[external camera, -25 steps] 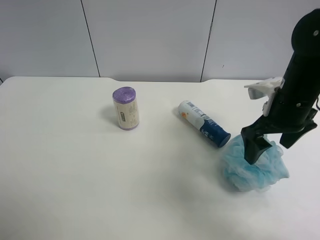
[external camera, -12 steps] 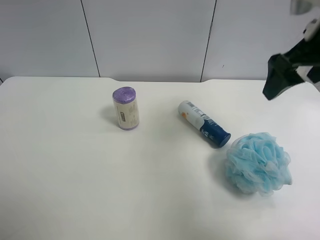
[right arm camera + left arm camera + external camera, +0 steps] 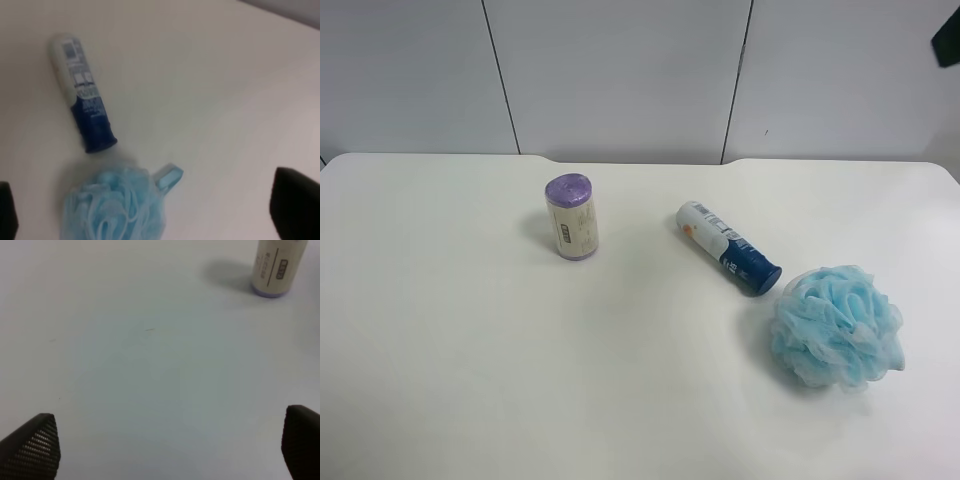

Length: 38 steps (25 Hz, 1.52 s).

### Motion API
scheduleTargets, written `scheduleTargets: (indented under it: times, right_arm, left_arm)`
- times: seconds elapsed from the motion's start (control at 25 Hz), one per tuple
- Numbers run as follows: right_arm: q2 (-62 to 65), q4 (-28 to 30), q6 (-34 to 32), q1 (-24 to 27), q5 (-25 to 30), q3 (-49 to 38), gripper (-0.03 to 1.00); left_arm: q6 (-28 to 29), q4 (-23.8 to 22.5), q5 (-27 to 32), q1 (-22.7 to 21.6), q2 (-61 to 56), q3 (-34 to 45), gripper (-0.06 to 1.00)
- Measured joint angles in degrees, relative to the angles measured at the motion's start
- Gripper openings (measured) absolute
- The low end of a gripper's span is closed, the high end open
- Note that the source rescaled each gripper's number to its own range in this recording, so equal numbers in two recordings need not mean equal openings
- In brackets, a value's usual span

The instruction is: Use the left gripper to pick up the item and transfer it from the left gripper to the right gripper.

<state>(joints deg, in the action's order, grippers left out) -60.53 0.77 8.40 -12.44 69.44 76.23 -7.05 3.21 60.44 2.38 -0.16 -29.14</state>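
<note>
The light blue mesh pouf (image 3: pixel 837 326) lies on the white table (image 3: pixel 470 380) at the exterior high view's right, with nothing holding it. The right wrist view shows it (image 3: pixel 112 207) from above with its cord loop, between the wide-apart black fingertips (image 3: pixel 297 200) of my right gripper (image 3: pixel 150 220), which is open and well above it. Only a black corner of that arm (image 3: pixel 948 40) shows at the exterior view's top right. My left gripper (image 3: pixel 167 450) is open and empty over bare table, far from the pouf.
A white-and-navy tube (image 3: pixel 728 247) lies just beside the pouf and also shows in the right wrist view (image 3: pixel 80 92). A purple-topped roll (image 3: pixel 570 217) stands upright mid-table and shows in the left wrist view (image 3: pixel 277 265). Grey wall panels stand behind the table.
The arm at the exterior view's right was down on the pouf a second ago. It has risen up and out of view, leaving the pouf on the table.
</note>
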Motion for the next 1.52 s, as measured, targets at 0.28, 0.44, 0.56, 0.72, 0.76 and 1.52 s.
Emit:
scheduleTargets:
  times: [0.28, 0.44, 0.56, 0.72, 0.76, 1.52]
  right_arm:
    - [16.9, 0.0, -1.1, 0.0, 0.0, -4.0, 1.0]
    - [28.1, 0.0, -1.6, 0.0, 0.0, -14.1, 1.0]
    - [37.1, 0.0, -3.2, 0.0, 0.2, -22.6, 1.0]
    - [47.7, 0.0, -5.5, 0.0, 0.4, -32.6, 1.0]
    - [49.8, 0.0, -5.8, 0.0, 0.5, -34.4, 1.0]
    - [60.8, -0.1, -6.5, -0.1, -4.7, -45.6, 1.0]
  left_arm:
    - [0.0, 0.0, 0.0, 0.0, 0.0, 0.0, 0.87]
    - [0.0, 0.0, 0.0, 0.0, 0.0, 0.0, 0.87]
    - [0.0, 0.0, 0.0, 0.0, 0.0, 0.0, 0.87]
    - [0.0, 0.0, 0.0, 0.0, 0.0, 0.0, 0.87]
    - [0.0, 0.0, 0.0, 0.0, 0.0, 0.0, 0.87]
    - [0.0, 0.0, 0.0, 0.0, 0.0, 0.0, 0.87]
